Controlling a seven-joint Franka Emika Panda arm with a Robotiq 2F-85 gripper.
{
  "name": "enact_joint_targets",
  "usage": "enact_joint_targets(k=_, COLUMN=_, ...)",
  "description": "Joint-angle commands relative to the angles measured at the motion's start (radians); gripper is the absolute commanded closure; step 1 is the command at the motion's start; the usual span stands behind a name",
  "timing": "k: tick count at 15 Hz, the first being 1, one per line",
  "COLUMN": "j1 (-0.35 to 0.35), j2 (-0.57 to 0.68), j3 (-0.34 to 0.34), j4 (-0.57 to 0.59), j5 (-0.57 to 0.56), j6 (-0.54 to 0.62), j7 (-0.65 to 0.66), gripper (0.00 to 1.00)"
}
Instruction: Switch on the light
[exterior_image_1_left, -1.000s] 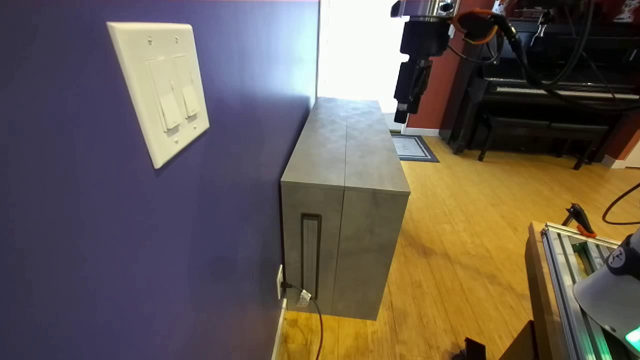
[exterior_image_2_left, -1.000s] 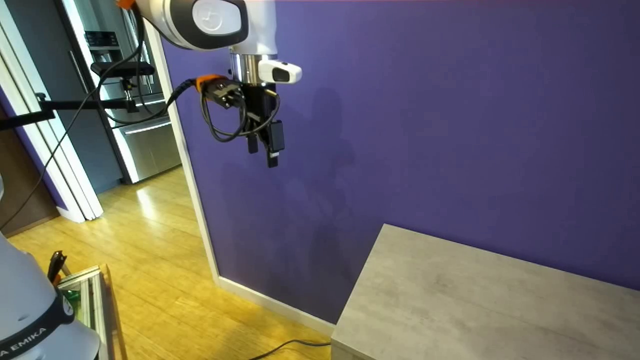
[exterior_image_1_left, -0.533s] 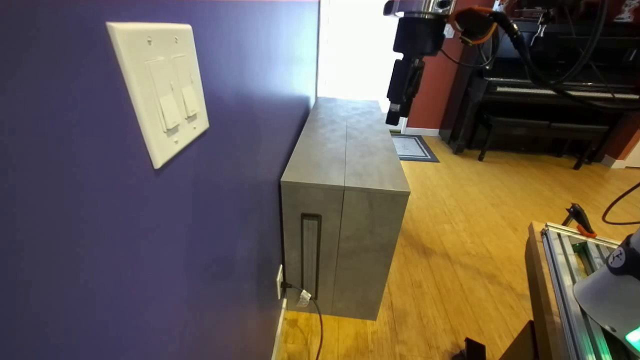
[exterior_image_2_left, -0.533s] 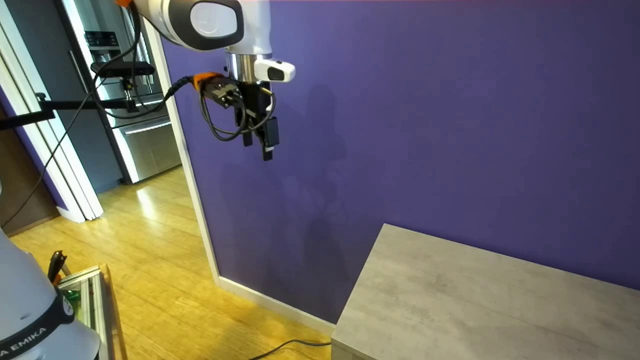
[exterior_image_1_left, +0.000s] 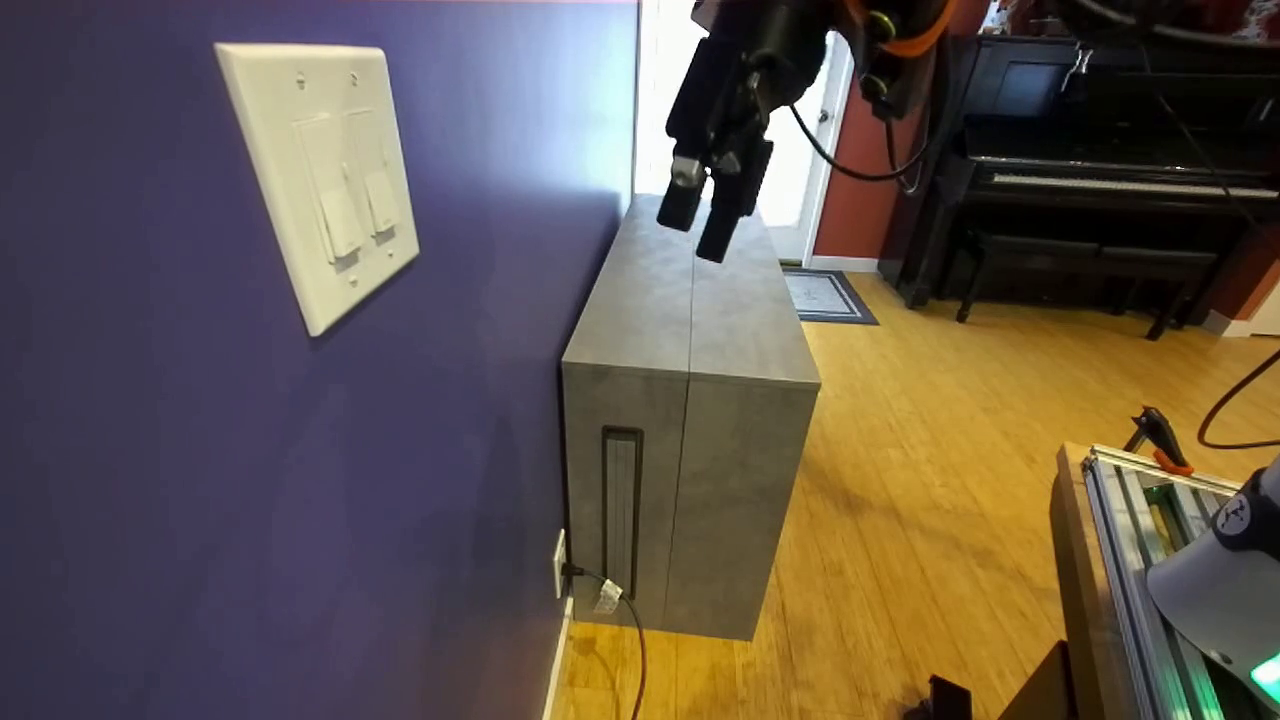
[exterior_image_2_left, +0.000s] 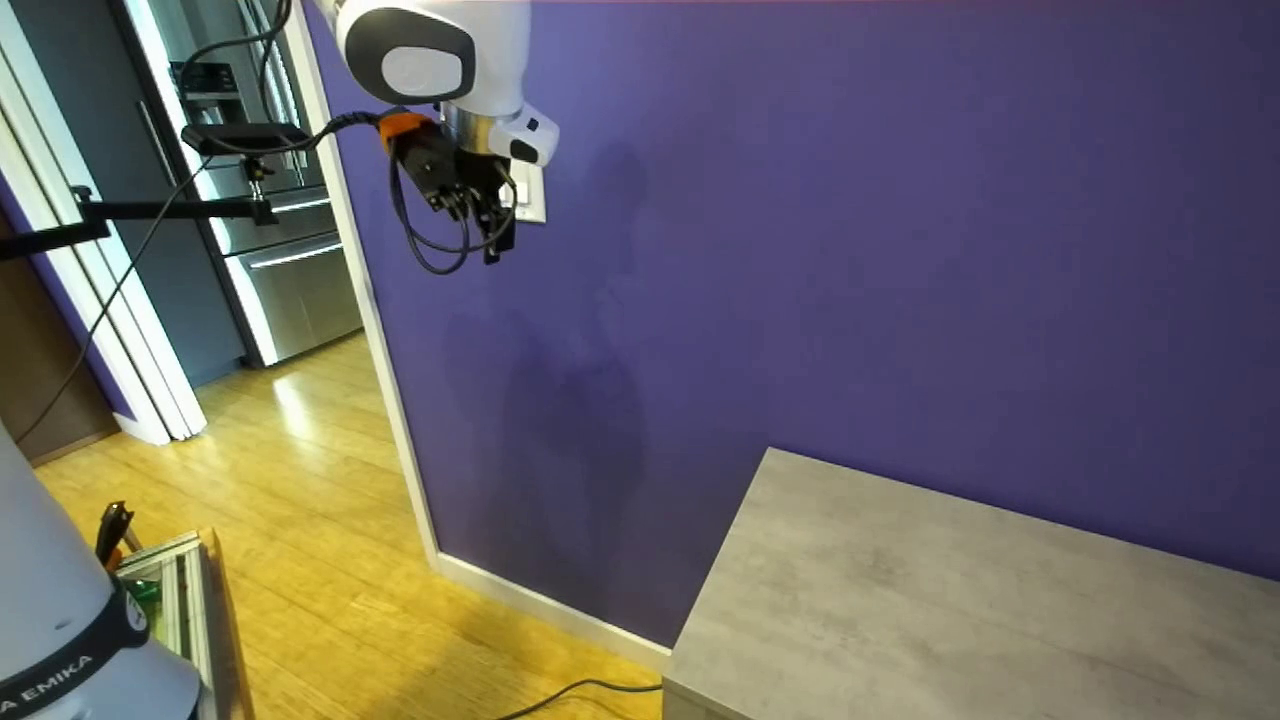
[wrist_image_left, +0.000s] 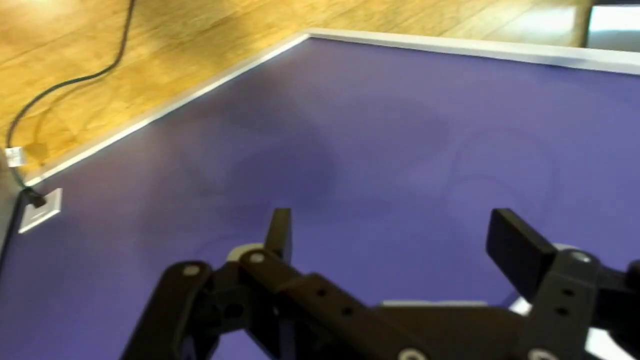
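The light's switch is a cream-white wall plate (exterior_image_1_left: 318, 190) with two tall rockers side by side, on the purple wall in an exterior view. The lower parts of both rockers look brighter. Part of the plate also shows behind the gripper in an exterior view (exterior_image_2_left: 532, 195). My gripper (exterior_image_1_left: 698, 228) is open and empty, tilted, with its fingers pointing down. It is apart from the plate in that view. In the wrist view the open fingers (wrist_image_left: 392, 227) face bare purple wall. A white patch shows behind the right finger; I cannot tell whether it is the plate. No lamp is in view.
A grey cabinet (exterior_image_1_left: 690, 290) stands against the wall, also in an exterior view (exterior_image_2_left: 940, 590). A wall outlet (wrist_image_left: 42, 210) with a plugged-in cable (wrist_image_left: 75, 80) is low beside it. A black piano (exterior_image_1_left: 1110, 190) stands at the back. A doorway edge (exterior_image_2_left: 365, 300) bounds the wall.
My gripper has moved left in both exterior views, nearer the wall, and has turned and tilted. Part of the switch plate now shows behind it in an exterior view.
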Motion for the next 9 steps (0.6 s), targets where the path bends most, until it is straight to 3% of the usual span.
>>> enact_joint_targets(k=1, j1=-0.003, j2=0.084, j3=0.005, j4=0.094, j5=0.204, j6=-0.064, j7=-0.054, gripper=0.0)
enact_joint_targets(k=5, j1=-0.012, j2=0.165, j3=0.046, j4=0.155, j5=0.326, j6=-0.062, j7=-0.029, gripper=0.0)
enact_joint_targets(k=7, j1=-0.014, j2=0.207, j3=0.068, j4=0.188, j5=0.334, j6=-0.05, j7=0.017, gripper=0.0)
enact_joint_targets(k=9, j1=-0.027, j2=0.17, j3=0.071, j4=0.145, j5=0.298, j6=-0.051, j7=-0.012, gripper=0.0)
